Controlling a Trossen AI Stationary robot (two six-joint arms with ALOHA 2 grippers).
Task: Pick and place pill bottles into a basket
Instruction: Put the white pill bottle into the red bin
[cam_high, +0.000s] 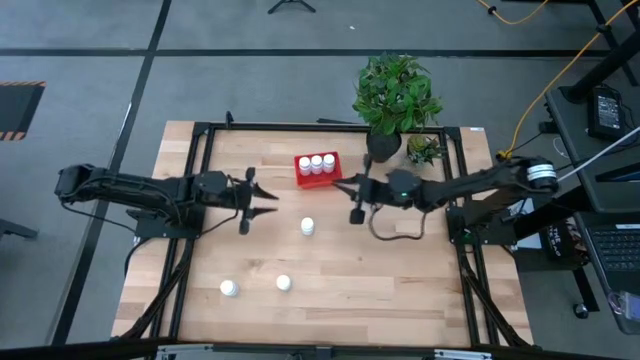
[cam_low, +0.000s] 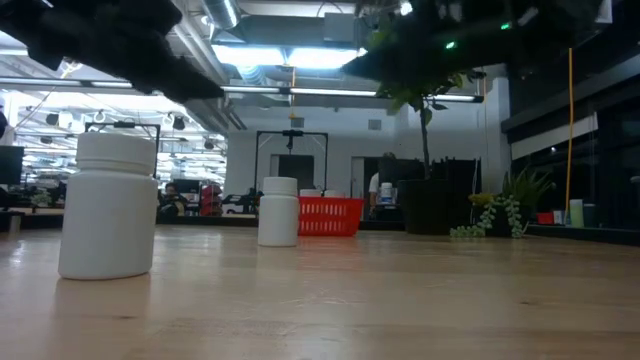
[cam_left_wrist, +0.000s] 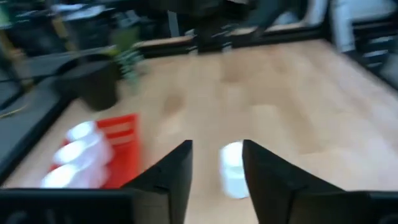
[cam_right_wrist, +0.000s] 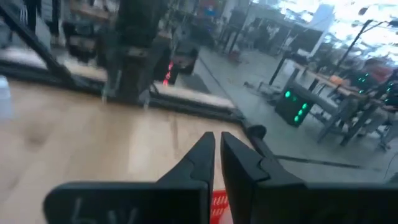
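White plastic bottle (cam_high: 307, 227) looks light, stiff, slippery; we pinch its body. Left pincer (cam_high: 270, 201) spread, right pincer (cam_high: 349, 200) nearly pressed together, empty.

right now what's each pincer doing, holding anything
Left pincer: open, holding nothing, a loose pill bottle ahead of it.
Right pincer: nearly shut, nothing between the fingers.

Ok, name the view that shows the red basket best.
The high view: the red basket appears whole from above, with three pill bottles inside. The low view shows only its far-off side wall. The left wrist view catches it blurred; the right wrist view shows just a red sliver.
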